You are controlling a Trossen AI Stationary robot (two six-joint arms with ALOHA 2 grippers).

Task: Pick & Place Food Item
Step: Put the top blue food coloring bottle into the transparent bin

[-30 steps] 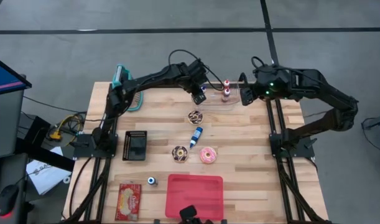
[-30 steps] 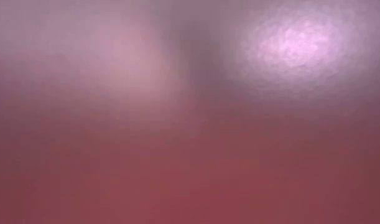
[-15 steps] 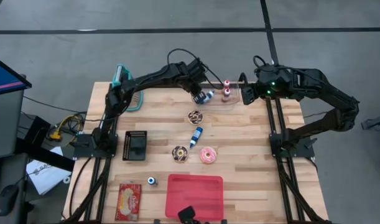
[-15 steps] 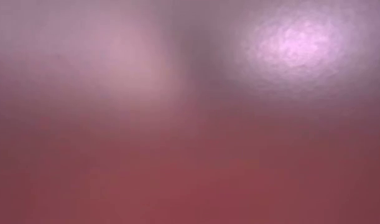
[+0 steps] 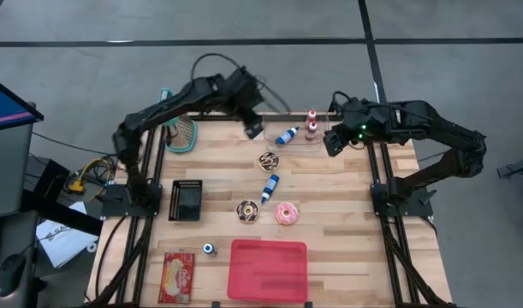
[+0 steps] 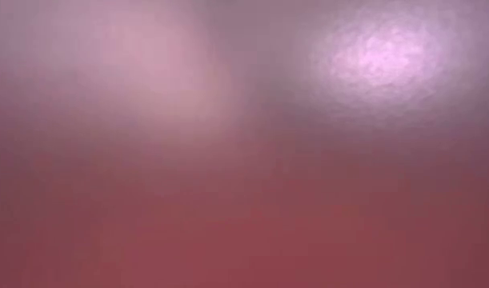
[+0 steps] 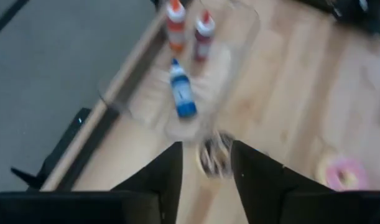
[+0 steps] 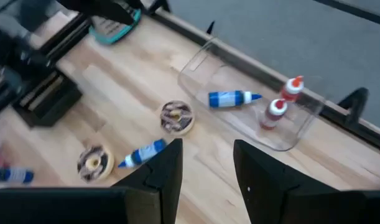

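A blue bottle point(image 5: 287, 135) lies on its side in a clear tray point(image 5: 323, 147) at the table's far edge. An orange-capped bottle point(image 5: 312, 115) and a red bottle point(image 5: 312, 130) stand beside it. My left gripper point(image 5: 254, 129) hangs open above the table, left of the tray, with nothing between its fingers point(image 7: 205, 146). My right gripper point(image 5: 331, 142) hovers open at the tray's right end, also holding nothing point(image 8: 205, 144). Two chocolate doughnuts point(image 5: 268, 160) point(image 5: 247, 210), a pink doughnut point(image 5: 286, 213) and a second blue bottle point(image 5: 270, 186) lie on the wooden table.
A red tray point(image 5: 268, 269) sits at the near edge and fills the low view. A snack packet point(image 5: 178, 276) and a small blue bottle point(image 5: 209, 249) lie to its left. A black box point(image 5: 186, 200) and a teal-rimmed grater point(image 5: 180, 133) are on the left side.
My left gripper has pulled away from the clear tray, rising and going toward the table's left edge. The blue bottle, which was at its fingers, now lies on its side in the tray.
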